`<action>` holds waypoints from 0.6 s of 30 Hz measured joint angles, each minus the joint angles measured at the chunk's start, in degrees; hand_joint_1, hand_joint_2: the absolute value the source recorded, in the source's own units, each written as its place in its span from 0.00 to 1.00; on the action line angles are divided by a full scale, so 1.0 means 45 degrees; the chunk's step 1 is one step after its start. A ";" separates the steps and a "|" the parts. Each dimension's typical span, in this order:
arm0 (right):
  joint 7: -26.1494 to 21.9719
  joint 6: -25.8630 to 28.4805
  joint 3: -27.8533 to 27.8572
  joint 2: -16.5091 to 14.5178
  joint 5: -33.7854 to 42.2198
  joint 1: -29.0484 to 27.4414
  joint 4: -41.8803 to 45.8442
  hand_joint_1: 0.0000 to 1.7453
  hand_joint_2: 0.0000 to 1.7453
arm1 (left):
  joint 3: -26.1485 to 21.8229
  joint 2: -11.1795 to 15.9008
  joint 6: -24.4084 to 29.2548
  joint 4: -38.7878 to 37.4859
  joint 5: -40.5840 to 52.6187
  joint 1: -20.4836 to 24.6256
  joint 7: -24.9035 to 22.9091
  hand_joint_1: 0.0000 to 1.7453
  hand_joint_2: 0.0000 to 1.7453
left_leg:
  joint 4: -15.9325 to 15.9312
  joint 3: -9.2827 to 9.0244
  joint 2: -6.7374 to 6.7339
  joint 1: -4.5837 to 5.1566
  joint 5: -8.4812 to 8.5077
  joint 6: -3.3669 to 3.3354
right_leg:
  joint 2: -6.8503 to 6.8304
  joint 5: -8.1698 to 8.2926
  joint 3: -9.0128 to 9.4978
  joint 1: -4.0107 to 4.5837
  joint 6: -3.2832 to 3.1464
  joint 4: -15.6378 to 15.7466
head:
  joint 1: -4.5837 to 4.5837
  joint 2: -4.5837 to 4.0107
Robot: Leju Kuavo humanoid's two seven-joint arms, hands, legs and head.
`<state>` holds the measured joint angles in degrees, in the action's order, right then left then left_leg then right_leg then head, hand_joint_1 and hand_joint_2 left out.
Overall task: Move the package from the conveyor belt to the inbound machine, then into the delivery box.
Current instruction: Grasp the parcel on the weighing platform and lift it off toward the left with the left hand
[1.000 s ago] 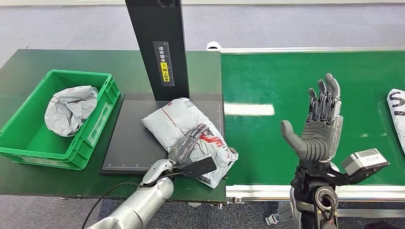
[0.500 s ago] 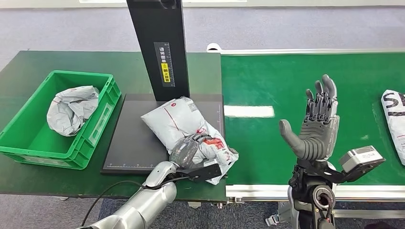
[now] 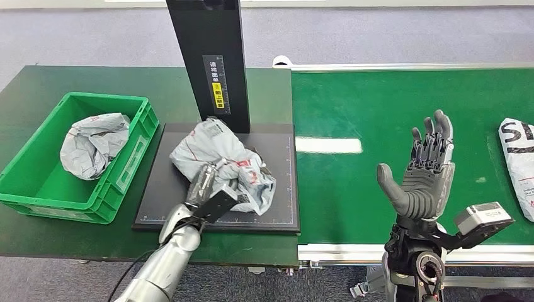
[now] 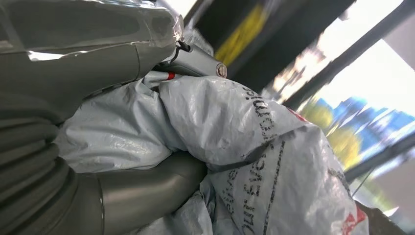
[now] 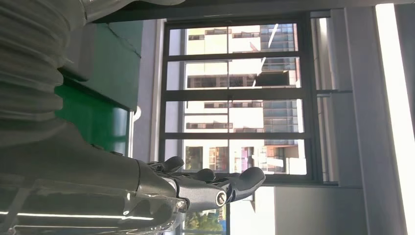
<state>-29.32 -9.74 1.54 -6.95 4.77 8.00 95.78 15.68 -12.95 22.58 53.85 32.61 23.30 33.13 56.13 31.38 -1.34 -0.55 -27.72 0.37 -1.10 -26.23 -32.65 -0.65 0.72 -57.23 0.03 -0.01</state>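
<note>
While resting on the black flat platform of the inbound machine (image 3: 277, 163) just in front of its black upright column (image 3: 208, 56), crumpled grey plastic mailer package (image 3: 223, 163) gripped by left hand (image 3: 208, 185), fingers wrapped around it. Right hand (image 3: 425, 170) raised over green conveyor belt (image 3: 352, 107), fingers spread, holding nothing.

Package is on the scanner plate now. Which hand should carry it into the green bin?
Left. The left hand already grips the package beside the green bin; the right hand hovers open over the conveyor belt.
</note>
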 joint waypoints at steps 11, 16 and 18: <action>0.0004 -0.0287 0.0920 -0.0092 0.0609 -0.1122 0.0350 0.00 1.00 | -0.1536 0.1724 0.2526 0.8092 0.1673 -0.0005 -0.1219 1.00 1.00 | -0.0002 0.0053 -0.0001 -0.0003 0.0004 0.0005 | 0.0000 0.0001 -0.0053 0.0007 -0.0004 0.0001 | 0.0000 0.0000; 0.0118 -0.0498 0.1068 -0.0255 0.0795 -0.1265 0.0375 0.00 1.00 | -0.3372 0.2663 0.2365 0.6783 0.1408 0.1712 -0.1659 1.00 1.00 | -0.0003 0.0045 -0.0005 -0.0010 0.0040 0.0010 | 0.0001 0.0019 -0.0051 0.0017 -0.0028 -0.0005 | -0.0005 0.0000; 0.0188 -0.0552 0.1083 -0.0302 0.0821 -0.1251 0.0376 0.00 1.00 | -0.3922 0.3008 0.2006 0.5727 0.1619 0.2407 -0.2018 1.00 1.00 | -0.0003 0.0043 -0.0004 -0.0011 0.0047 0.0011 | 0.0000 0.0022 -0.0051 0.0019 -0.0032 -0.0008 | -0.0005 -0.0001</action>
<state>-28.47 -12.22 6.42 -8.31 8.46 2.37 97.47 -1.97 0.58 31.61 79.63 39.89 34.13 24.05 56.12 31.57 -1.36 -0.60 -27.50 0.42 -1.10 -26.13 -32.88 -0.56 0.58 -57.27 0.01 -0.01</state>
